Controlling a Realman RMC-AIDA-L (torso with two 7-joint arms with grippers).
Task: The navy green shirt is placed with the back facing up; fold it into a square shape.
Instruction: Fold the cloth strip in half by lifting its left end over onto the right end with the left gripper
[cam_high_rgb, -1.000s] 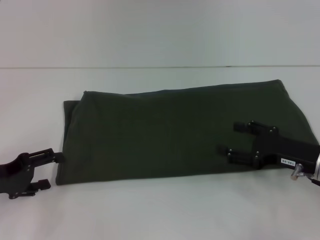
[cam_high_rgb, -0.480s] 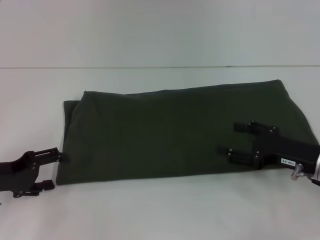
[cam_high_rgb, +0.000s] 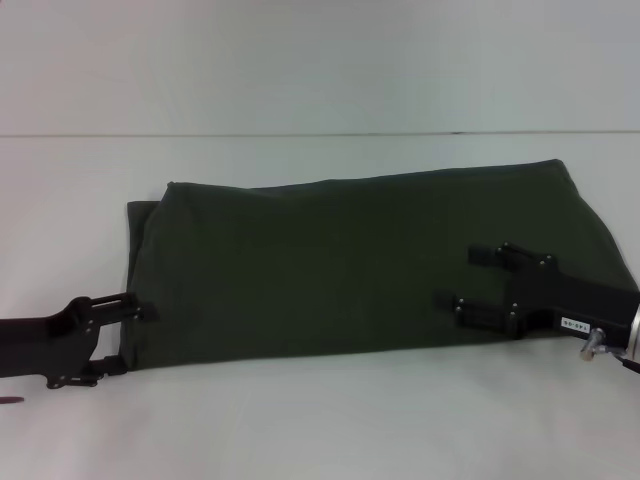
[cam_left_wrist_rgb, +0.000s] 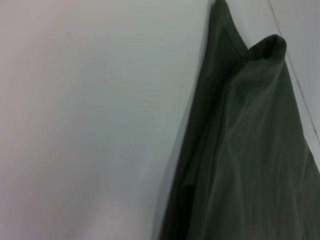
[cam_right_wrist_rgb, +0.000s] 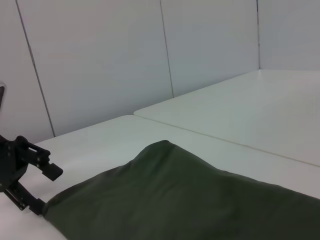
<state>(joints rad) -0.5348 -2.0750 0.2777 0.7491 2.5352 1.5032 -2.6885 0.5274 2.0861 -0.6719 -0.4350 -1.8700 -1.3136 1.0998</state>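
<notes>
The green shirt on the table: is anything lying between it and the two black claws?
Nothing visible does. The left gripper is open at the navy green shirt's left end, its fingers straddling the near corner. The right gripper is open above the right end. Only bare white table surrounds them.

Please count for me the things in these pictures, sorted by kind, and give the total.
Shirt: 1, the navy green shirt, folded long, lying flat on the white table.
Grippers: 2, the left gripper open at the shirt's left edge, the right gripper open over its right part.
Table: 1.
Total: 4.
</notes>
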